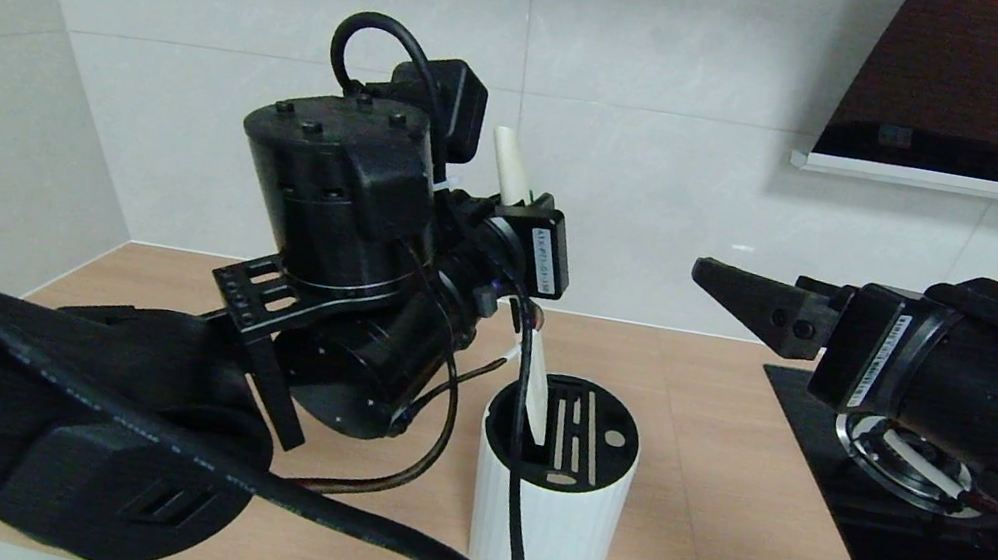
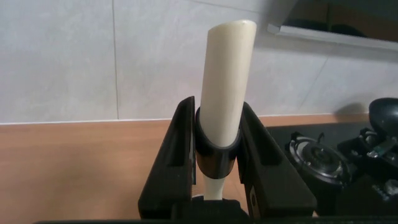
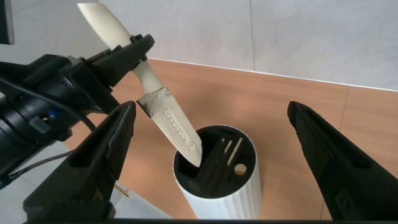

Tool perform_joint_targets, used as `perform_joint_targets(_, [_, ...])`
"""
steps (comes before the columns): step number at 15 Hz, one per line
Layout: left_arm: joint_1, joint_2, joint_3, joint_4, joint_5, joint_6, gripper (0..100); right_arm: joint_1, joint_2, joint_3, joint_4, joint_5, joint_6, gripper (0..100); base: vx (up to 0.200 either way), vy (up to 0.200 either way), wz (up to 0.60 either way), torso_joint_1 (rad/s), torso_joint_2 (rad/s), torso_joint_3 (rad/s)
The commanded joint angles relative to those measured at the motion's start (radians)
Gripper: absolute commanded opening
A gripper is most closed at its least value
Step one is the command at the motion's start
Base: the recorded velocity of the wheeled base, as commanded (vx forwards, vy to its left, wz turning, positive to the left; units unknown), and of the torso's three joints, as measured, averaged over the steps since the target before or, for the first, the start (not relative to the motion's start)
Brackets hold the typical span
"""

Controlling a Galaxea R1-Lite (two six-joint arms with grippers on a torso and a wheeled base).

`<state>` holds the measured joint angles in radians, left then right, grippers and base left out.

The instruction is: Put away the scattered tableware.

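We see the left gripper (image 1: 525, 215) clamped tight on the cream handle of a knife (image 3: 177, 127). Both its fingers (image 2: 183, 155) press the handle from either side, near its middle. The knife hangs tilted, handle up and blade down, over a white ribbed knife holder (image 1: 556, 543) that stands upright on the wooden countertop (image 1: 713, 458). The blade tip dips into the wide opening at the edge of the holder's black slotted top, while most of the blade is above the rim. In the right wrist view the other slots beside it look unoccupied.

The right gripper (image 1: 740, 295) hovers well apart from the holder, off to its right and above the edge of the black cooktop (image 1: 870, 545). Its 2 fingers (image 3: 106, 155) are spread wide and grasp nothing. A round burner (image 1: 895, 458) sits on the cooktop beneath that arm. A tiled wall (image 1: 696, 70) rises behind the countertop, with a dark range hood (image 1: 926, 88) at the upper right.
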<state>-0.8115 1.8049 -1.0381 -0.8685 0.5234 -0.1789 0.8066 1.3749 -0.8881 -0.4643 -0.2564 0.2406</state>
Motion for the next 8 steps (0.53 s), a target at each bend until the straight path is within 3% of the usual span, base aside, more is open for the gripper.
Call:
perform_joint_targets(1, [0.003, 0.001, 0.003, -0.001, 0.001, 0.001, 0, 0.0, 0.003, 0.0, -0.001, 0.0, 0.0, 100, 0.0, 0.0, 0.0, 0.0, 0.0, 0.0])
perform_joint_targets(8, [-0.009, 0.116, 0.016, -0.058, 0.009, -0.001, 0, 0.0, 0.004, 0.001, -0.001, 0.0, 0.0, 100, 0.0, 0.0, 0.0, 0.0, 0.0, 0.0])
